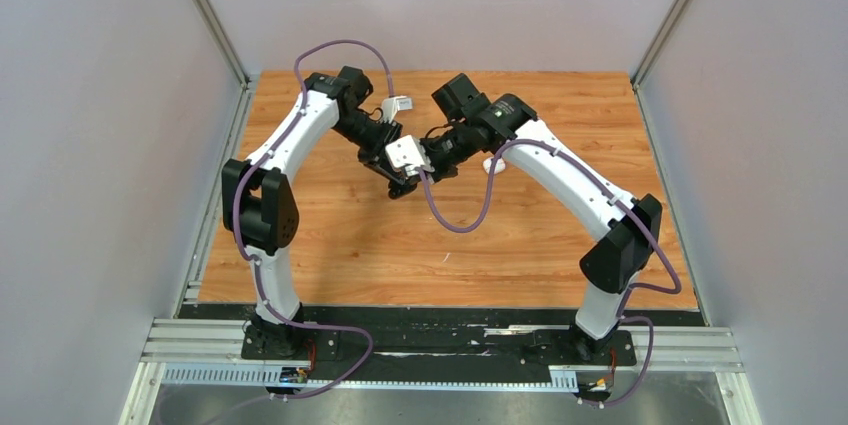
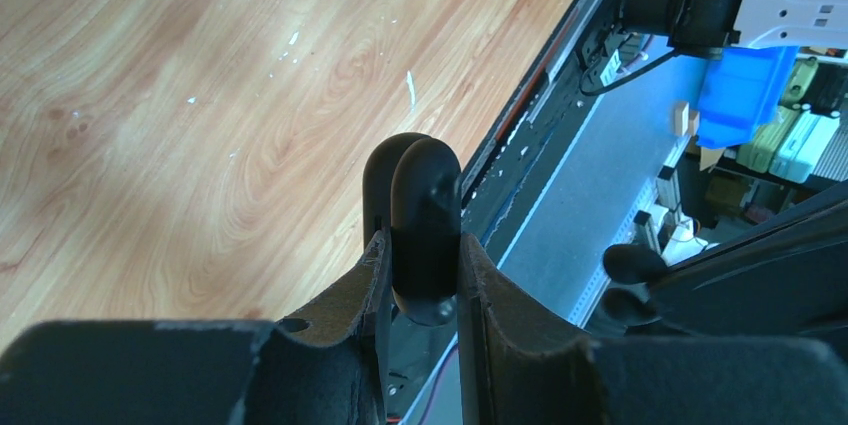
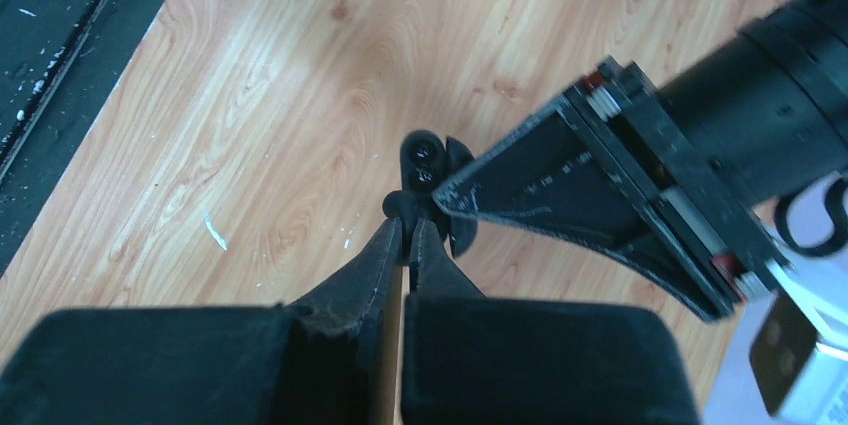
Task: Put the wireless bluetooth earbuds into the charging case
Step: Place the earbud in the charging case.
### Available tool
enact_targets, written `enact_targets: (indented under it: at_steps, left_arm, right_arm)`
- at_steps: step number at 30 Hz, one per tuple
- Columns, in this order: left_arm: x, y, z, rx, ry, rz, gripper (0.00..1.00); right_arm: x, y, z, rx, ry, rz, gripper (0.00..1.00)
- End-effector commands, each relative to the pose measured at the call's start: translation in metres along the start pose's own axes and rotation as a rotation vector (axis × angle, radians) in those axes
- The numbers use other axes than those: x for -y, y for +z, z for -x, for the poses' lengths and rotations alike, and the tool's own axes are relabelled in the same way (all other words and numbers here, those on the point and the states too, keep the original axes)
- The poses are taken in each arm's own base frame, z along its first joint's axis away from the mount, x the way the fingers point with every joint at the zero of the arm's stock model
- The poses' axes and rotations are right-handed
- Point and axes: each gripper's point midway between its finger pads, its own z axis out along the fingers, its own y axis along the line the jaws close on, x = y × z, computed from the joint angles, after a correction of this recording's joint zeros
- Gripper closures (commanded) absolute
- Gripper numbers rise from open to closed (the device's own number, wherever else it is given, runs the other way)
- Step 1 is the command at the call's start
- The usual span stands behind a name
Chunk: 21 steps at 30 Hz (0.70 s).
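1. Left tool (image 2: 425, 263) is clamped on one black charging case (image 2: 425, 205), with one finger against each flat side.
2. The case's long axis runs along the fingers, and its rounded end points out past the fingertips. Two rounded halves show, slightly offset from each other.
3. Right tool (image 3: 405, 235) has its two fingers pressed together, tips at the case's edge. One small black lump (image 3: 395, 207) sits right there, too dark to tell whether it is an earbud.
4. Two arms reach forward and bend inward. Their wrists meet above the far middle of the wooden table (image 1: 350, 245), with the case held above its surface.
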Motion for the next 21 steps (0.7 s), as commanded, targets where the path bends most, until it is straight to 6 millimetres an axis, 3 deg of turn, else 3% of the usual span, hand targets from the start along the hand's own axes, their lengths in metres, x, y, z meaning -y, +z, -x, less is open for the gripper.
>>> enact_targets:
  at_steps: [1,10,21]
  left_arm:
    - [0.014,-0.009,0.018,0.068,-0.005,-0.022,1.00]
    - [0.037,-0.009,0.015,0.084,-0.064,-0.137,1.00]
    - [0.053,-0.011,0.004,0.082,-0.070,-0.207,1.00]
  right_arm:
    - [0.003,0.001,0.016,0.023,-0.073,0.011,1.00]
    - [0.000,0.029,0.022,0.010,-0.011,0.039,1.00]
    - [0.009,0.037,0.018,-0.034,-0.070,-0.035,1.00]
